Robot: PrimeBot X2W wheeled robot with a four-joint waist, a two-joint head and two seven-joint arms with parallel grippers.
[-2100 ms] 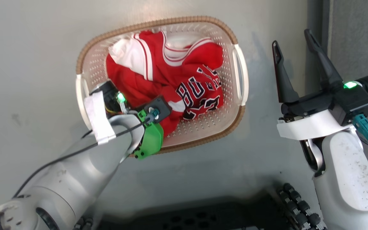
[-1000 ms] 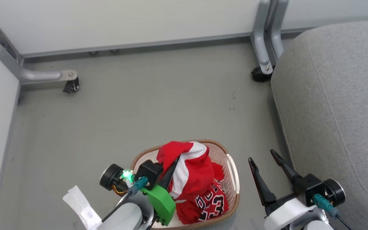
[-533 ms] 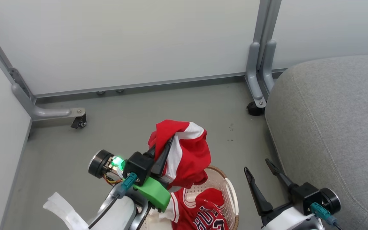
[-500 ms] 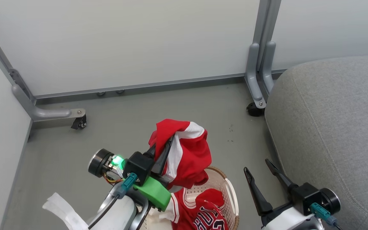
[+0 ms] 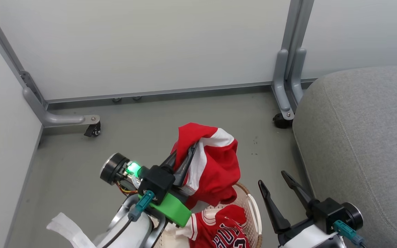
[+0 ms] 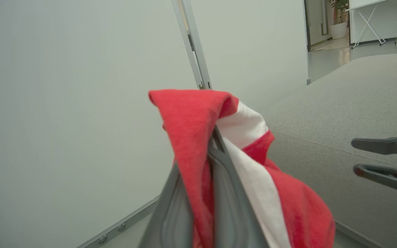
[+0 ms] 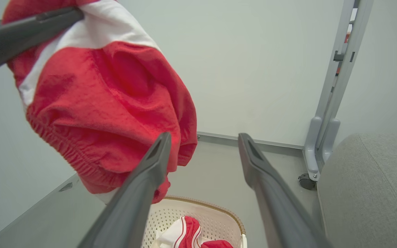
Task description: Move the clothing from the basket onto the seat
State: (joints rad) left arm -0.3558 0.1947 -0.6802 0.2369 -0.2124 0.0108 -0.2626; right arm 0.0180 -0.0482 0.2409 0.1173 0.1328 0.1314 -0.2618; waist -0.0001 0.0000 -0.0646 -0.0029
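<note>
Clenched on just one fold, the left hand (image 5: 194, 146) dangles the red-and-white shorts (image 5: 215, 168) just above the basket (image 5: 255, 213), so swinging them toward the seat (image 5: 364, 137) beyond the spread, empty right hand (image 5: 272, 177) might snag its fingers or shake them loose.

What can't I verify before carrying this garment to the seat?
- Head view: basket cut by the bottom edge and covered by the held garment; remaining clothing uncountable.
- Left wrist view: left hand fingertips buried in fabric.
- Head view: seat runs off the right edge; far side unseen.
</note>
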